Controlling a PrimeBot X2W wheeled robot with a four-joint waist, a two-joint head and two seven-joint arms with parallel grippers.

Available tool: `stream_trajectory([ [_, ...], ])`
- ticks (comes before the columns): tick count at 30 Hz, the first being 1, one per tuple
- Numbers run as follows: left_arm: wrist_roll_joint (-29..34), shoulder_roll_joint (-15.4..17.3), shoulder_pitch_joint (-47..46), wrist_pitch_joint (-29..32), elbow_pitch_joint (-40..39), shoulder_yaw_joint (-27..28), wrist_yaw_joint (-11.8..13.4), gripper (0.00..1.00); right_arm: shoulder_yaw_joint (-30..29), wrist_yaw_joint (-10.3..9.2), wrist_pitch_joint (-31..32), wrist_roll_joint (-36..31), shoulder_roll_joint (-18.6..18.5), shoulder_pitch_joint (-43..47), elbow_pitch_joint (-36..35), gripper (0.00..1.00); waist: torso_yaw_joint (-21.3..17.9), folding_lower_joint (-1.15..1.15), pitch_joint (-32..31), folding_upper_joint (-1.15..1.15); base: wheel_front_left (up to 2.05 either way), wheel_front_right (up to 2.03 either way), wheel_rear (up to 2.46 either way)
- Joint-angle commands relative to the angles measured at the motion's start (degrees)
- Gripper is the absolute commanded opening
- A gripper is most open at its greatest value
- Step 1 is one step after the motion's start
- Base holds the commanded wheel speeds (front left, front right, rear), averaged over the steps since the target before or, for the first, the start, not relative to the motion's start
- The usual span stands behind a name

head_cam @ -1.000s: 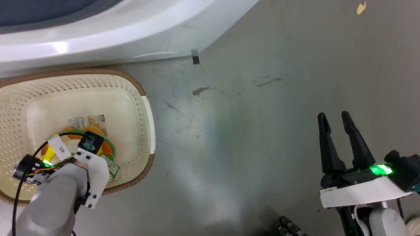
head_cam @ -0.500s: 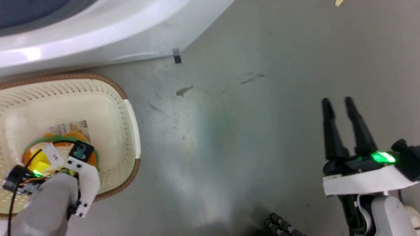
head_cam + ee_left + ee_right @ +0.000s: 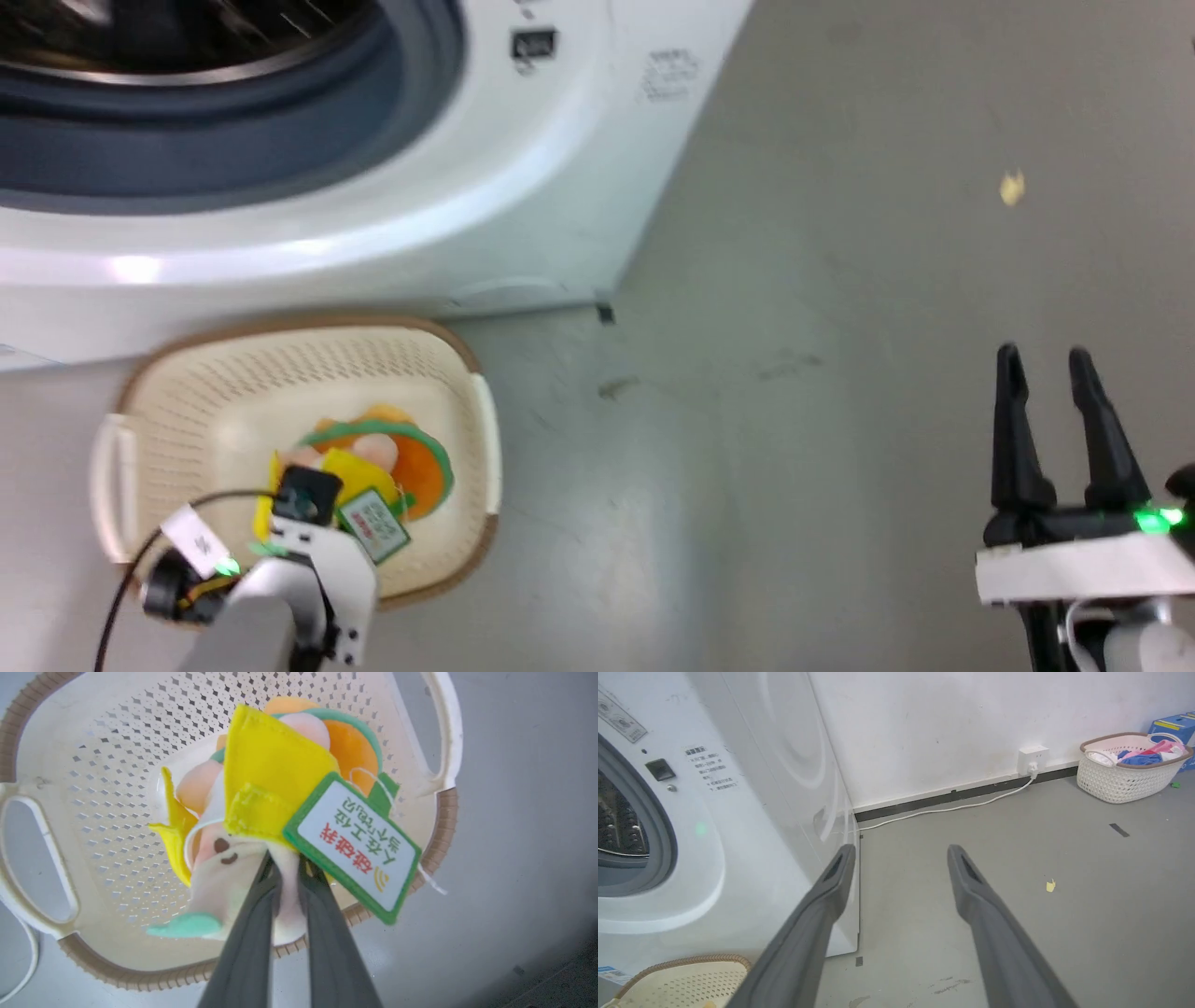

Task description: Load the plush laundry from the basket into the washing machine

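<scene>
Left gripper (image 3: 286, 870) clamps the toy (image 3: 275, 765) by its pale head, over the basket (image 3: 103, 788). The right gripper (image 3: 1044, 364), jaws apart, hangs empty well away from the basket. Pickup looks done; the carry into the washer (image 3: 420, 233), just behind the basket, remains.

Long dark jaws; white wrist plates (image 3: 1074, 569), green LEDs (image 3: 1153, 520); grey forearm (image 3: 247, 639); black cable (image 3: 105, 630), white tag (image 3: 193, 541).
</scene>
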Motion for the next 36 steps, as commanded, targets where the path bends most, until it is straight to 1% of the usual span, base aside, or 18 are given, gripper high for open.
stream_trajectory([
  [1, -0.90, -0.50, 1.49, -2.34, 0.96, 0.31, -0.14, 0.00, -0.19, -0.02, -0.37, -1.06, 0.00, 1.20, 0.11, 1.00, 4.99, 0.01, -6.88, -0.01, 0.00, 0.00, 0.00],
  [8, -4.11, -4.38, 6.15, -12.56, 0.04, 2.15, -0.21, 0.00, -0.85, -0.02, -0.37, -3.10, 0.00, 4.24, -0.29, 1.00, 8.88, 0.01, -13.47, -0.01, 0.00, 0.00, 0.00],
  [12, -4.60, -5.94, 9.41, -15.00, -4.52, 3.20, 1.19, 0.00, -0.85, -0.02, -0.37, -3.63, 0.00, 5.89, -0.06, 1.00, 10.60, 0.01, -16.32, -0.01, 0.00, 0.00, 0.00],
  [14, -4.96, -6.56, 11.28, -15.17, -9.11, 4.52, 2.01, 0.00, -1.09, -0.02, -0.37, -3.60, 0.00, 6.54, -0.15, 1.00, 11.34, 0.01, -17.18, -0.01, 0.00, 0.00, 0.00],
  [17, -4.68, -7.00, 14.90, -15.20, -19.17, 7.44, 3.34, 0.00, -1.22, -0.02, -0.37, -3.76, 0.00, 7.29, -0.39, 1.00, 12.13, 0.01, -18.04, -0.01, 0.00, 0.00, 0.00],
  [20, -3.68, -7.56, 18.23, -15.22, -29.98, 10.49, 3.81, 0.00, -1.26, -0.02, -0.37, -3.83, 0.00, 7.59, -0.72, 1.00, 12.58, 0.01, -18.07, -0.01, 0.00, 0.00, 0.00],
  [24, -0.91, -8.05, 19.88, -15.22, -43.07, 14.03, 3.49, 0.00, -0.91, -0.02, -0.37, -3.66, 0.00, 7.07, -1.61, 1.00, 12.62, 0.01, -16.11, -0.01, 0.00, 0.00, 0.00],
  [26, 1.16, -7.99, 17.85, -15.23, -51.95, 17.16, 2.61, 0.00, 0.30, -0.02, -0.37, -3.30, 0.00, 5.36, -2.47, 1.00, 11.42, 0.01, -11.87, -0.01, 0.00, 0.00, 0.00],
  [29, 2.39, -6.87, 14.17, -15.23, -54.78, 18.32, 2.01, 0.00, 1.22, -0.02, -0.37, -2.65, 0.00, 3.62, -2.91, 1.00, 9.88, 0.01, -7.41, -0.01, 0.00, 0.00, 0.00],
  [30, 2.39, -6.87, 14.17, -15.23, -54.78, 18.32, 2.01, 0.00, 1.22, -0.02, -0.37, -2.65, 0.00, 3.62, -2.91, 1.00, 9.88, 0.01, -7.41, -0.01, 0.00, 0.00, 0.00],
  [31, 2.81, -5.61, 10.52, -14.40, -55.15, 18.59, 1.59, 0.00, 1.83, -0.02, -0.37, -2.21, 0.00, 2.48, -3.20, 1.00, 8.75, 0.01, -4.16, -0.01, 0.00, 0.00, 0.00],
  [32, 2.81, -5.61, 10.52, -14.40, -55.15, 18.59, 1.59, 0.00, 1.83, -0.02, -0.37, -2.21, 0.00, 2.48, -3.20, 1.00, 8.75, 0.01, -4.16, -0.01, 0.00, 0.00, 0.00],
  [35, 3.38, -3.27, 3.34, -10.08, -55.08, 18.76, 0.80, 0.00, 2.45, -0.02, -0.37, -1.38, 0.00, 0.77, -3.47, 1.00, 7.14, 0.01, 0.43, -0.01, 0.00, 0.00, 0.00],
  [36, 3.94, -1.46, -1.87, -6.49, -54.62, 18.72, 0.14, 0.00, 2.69, -0.02, -0.37, -0.59, 0.00, -0.31, -3.35, 1.00, 5.88, 0.01, 3.23, -0.01, 0.00, 0.00, 0.00],
])
